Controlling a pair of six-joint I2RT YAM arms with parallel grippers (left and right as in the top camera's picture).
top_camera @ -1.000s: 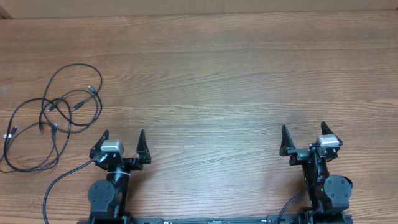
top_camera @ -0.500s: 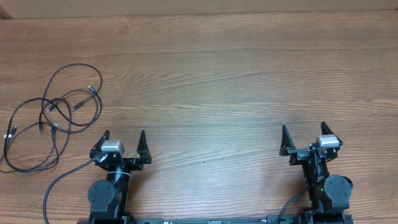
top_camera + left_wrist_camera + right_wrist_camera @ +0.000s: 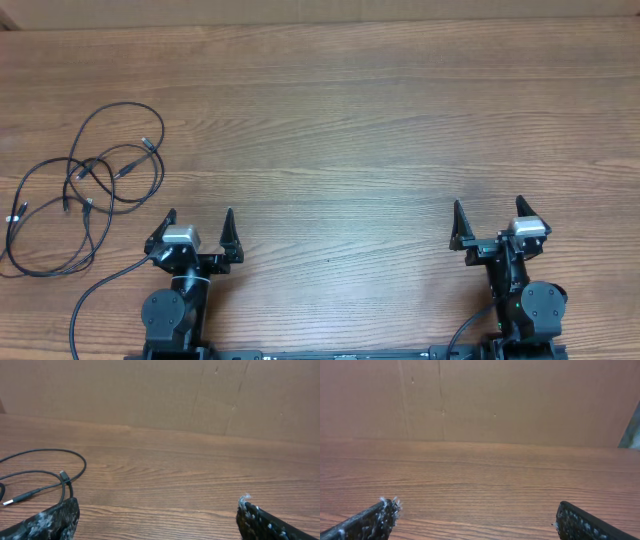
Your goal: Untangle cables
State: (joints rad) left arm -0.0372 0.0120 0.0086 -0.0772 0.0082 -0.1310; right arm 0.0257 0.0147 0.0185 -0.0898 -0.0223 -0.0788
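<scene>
Nothing had moved over the last second. On the wooden table (image 3: 380,120), the left gripper (image 3: 199,213) and right gripper (image 3: 488,204) sat with jaws spread, holding nothing. The cables (image 3: 84,172) lay in tangled loops at the left, near the left gripper but not touching it.

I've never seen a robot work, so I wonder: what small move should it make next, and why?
Probably the left gripper should reach forward and leftward toward the thin black looped cables. It and the right gripper stand open, empty; the tangle lies untouched on the brown wooden table, nearer the left one.
</scene>
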